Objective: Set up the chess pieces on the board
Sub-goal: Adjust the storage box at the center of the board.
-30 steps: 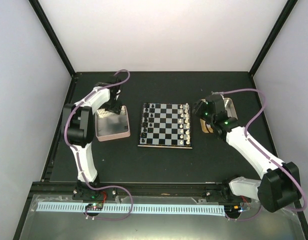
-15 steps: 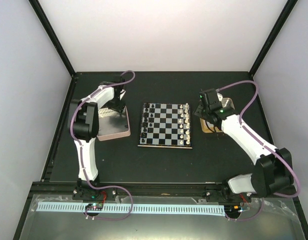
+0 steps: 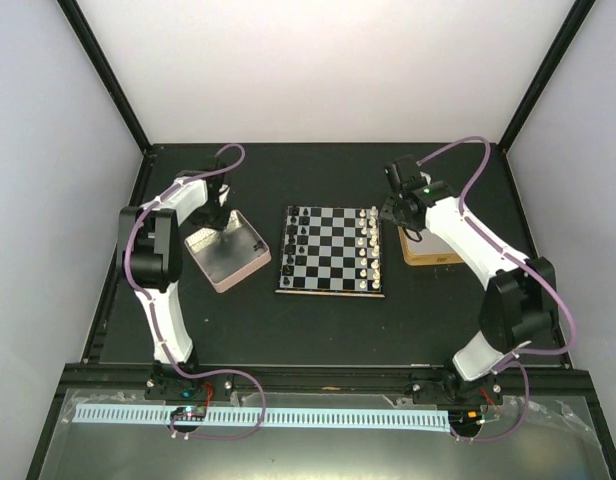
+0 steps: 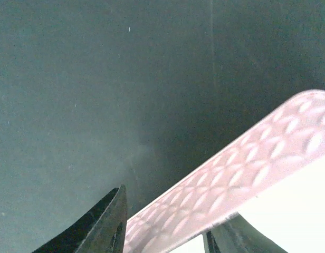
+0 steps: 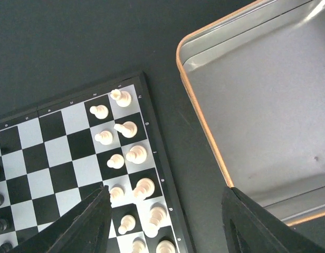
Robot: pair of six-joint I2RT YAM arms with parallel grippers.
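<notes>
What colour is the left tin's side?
Pink: the tin's wall bears small oval embossing; clearest in left wrist view.

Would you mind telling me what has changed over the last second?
The left pincer narrowed around the far rim of the pink tin and appears to grip it; the tin swung round, no longer square to the board. The right pincer, open, moved off the gold tin toward the board's far right corner. Board and gold tin stayed put.

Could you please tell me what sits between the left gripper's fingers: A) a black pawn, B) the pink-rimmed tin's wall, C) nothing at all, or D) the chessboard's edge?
B: in the left wrist view the patterned wall of the pink-rimmed tin runs between the two fingers of the left gripper.
</notes>
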